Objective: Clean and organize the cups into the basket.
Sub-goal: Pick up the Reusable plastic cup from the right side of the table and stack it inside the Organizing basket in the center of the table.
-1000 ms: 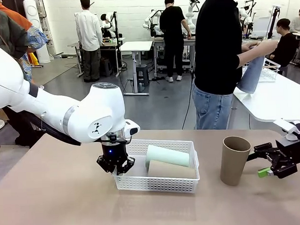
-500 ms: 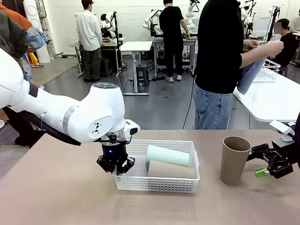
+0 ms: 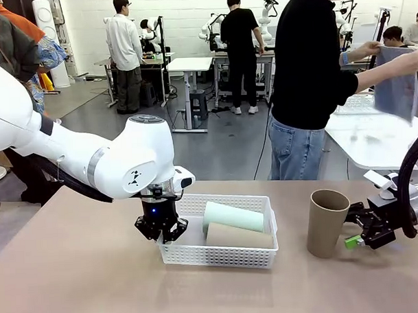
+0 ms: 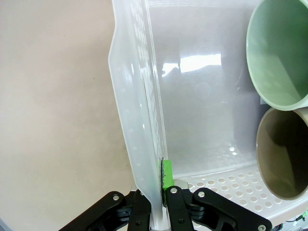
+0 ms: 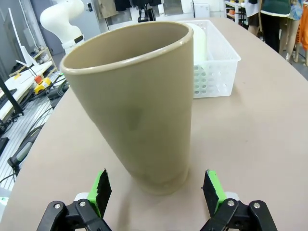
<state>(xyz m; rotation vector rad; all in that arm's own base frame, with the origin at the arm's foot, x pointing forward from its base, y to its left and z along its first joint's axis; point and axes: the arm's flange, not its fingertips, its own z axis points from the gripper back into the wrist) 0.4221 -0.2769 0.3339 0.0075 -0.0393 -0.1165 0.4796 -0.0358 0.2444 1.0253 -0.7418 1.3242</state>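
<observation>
**Right pincer closing in on upright cup**

Since the earlier frame the right pincer (image 3: 354, 225) has travelled toward the upright cup (image 3: 327, 224). At the far side, the person has swung a cloth (image 3: 397, 88) up and to the right. Left arm and basket (image 3: 219, 256) are unchanged.

**Front view.** The left pincer (image 3: 161, 230) is clamped on the basket's left end wall. Inside the basket, a mint cup (image 3: 233, 216) and a tan cup (image 3: 236, 236) lie on their sides, side by side, long axes along the basket. The upright cup stands on the table (image 3: 97, 284) to the right of the basket, apart from it, mouth up. The right pincer is just beside this cup on its right, jaws spread and levelled at the lower half.

**Left wrist view.** The left pincer (image 4: 161, 192) is shut on the basket wall (image 4: 134, 120), one finger on each face. The mint cup (image 4: 274, 57) and tan cup (image 4: 284, 154) present their open mouths toward this end.

**Right wrist view.** The right pincer (image 5: 157, 190) is open, with the green pads (image 5: 102, 190) flanking the foot of the upright cup (image 5: 139, 106) and clear of its wall on both sides. The basket (image 5: 216, 67) lies beyond the cup.

**Key relation.** The upright cup lies straight ahead of the right pincer, long axis vertical and crosswise to the approach. The right arm is much the nearer. Judgement: a short further advance is needed before closing. A low grip may tip the tall cup.
</observation>
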